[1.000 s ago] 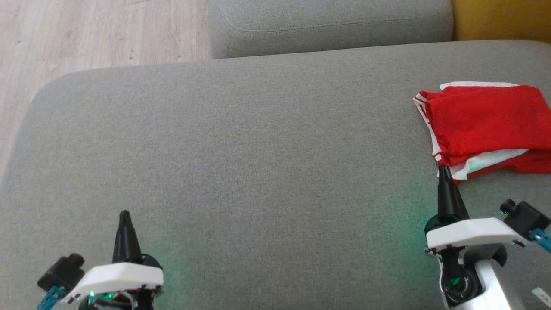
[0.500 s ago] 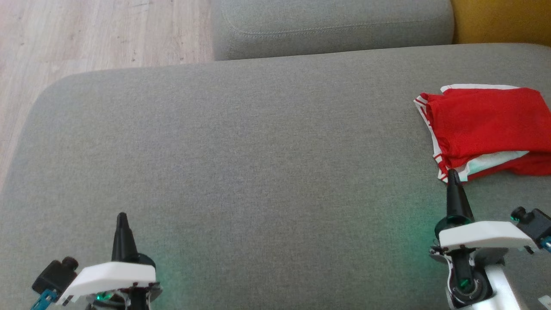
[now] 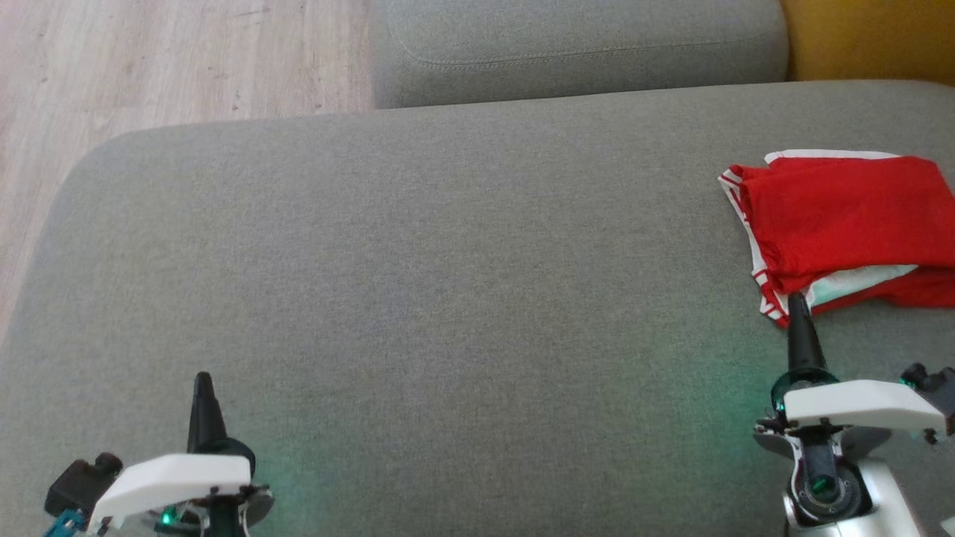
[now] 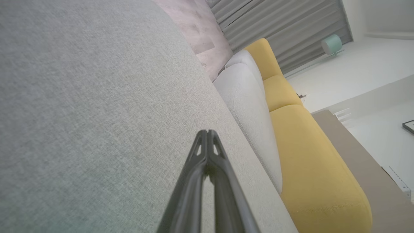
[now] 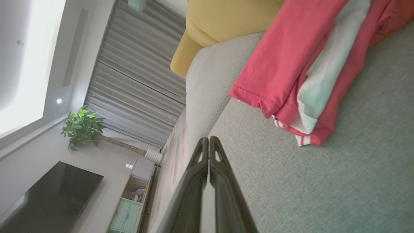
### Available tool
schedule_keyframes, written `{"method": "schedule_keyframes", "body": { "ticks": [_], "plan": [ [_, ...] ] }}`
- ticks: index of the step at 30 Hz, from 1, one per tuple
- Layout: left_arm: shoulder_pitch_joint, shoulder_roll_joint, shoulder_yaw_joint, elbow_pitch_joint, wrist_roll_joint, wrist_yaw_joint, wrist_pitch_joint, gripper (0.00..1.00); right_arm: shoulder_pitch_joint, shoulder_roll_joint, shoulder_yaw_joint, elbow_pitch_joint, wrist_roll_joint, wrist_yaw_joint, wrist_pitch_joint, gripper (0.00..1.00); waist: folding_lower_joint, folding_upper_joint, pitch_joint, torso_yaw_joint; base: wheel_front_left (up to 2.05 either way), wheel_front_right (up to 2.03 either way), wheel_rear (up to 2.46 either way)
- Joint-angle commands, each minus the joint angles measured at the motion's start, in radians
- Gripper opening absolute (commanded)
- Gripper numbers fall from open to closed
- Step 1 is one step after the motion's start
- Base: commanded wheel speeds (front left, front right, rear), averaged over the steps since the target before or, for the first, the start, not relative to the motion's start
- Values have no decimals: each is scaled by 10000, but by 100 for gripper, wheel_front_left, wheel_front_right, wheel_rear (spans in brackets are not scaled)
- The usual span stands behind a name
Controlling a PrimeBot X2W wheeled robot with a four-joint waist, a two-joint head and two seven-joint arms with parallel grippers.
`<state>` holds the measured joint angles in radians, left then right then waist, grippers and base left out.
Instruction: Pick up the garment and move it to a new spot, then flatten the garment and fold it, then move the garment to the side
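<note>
The garment (image 3: 843, 216) is red with white trim and lies folded on the grey sofa seat (image 3: 448, 261) at the far right; its layered edge (image 5: 291, 84) also shows in the right wrist view. My right gripper (image 3: 795, 300) is shut and empty, its tip just below the garment's lower left corner. My left gripper (image 3: 201, 379) stays shut and empty over bare cushion at the lower left. Each wrist view has its own fingers pressed together, the left gripper (image 4: 207, 132) over plain fabric and the right gripper (image 5: 207, 138) short of the cloth.
A grey back cushion (image 3: 582, 45) borders the seat at the top, with a yellow cushion (image 3: 865, 37) at the upper right. Wooden floor (image 3: 149, 60) lies beyond the seat's left edge. A television and cabinet (image 5: 48, 197) stand across the room.
Both grippers have shifted slightly sideways in the head view, staying shut. The right one has slid slightly rightward. The garment has not moved on the seat.
</note>
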<state>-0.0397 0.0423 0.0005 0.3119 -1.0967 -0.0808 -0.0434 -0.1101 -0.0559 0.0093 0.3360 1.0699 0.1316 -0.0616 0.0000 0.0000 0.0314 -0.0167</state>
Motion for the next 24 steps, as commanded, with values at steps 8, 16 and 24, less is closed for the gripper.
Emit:
{"method": "schedule_keyframes", "body": {
  "ticks": [8,16,24],
  "plan": [
    [-557,52,415,-425,-946,-144,306,0,-182,-173,-105,-472,1070,-6,261,0,0,0,-47,28,0,0,0],
    [-581,57,550,-470,-1728,-210,543,0,-139,-172,-258,-558,1928,-7,493,0,0,0,-91,54,0,0,0],
    [-605,62,684,-515,-2511,-277,779,0,-95,-169,-414,-644,2784,-7,728,0,0,0,-135,80,0,0,0]
  ]
}}
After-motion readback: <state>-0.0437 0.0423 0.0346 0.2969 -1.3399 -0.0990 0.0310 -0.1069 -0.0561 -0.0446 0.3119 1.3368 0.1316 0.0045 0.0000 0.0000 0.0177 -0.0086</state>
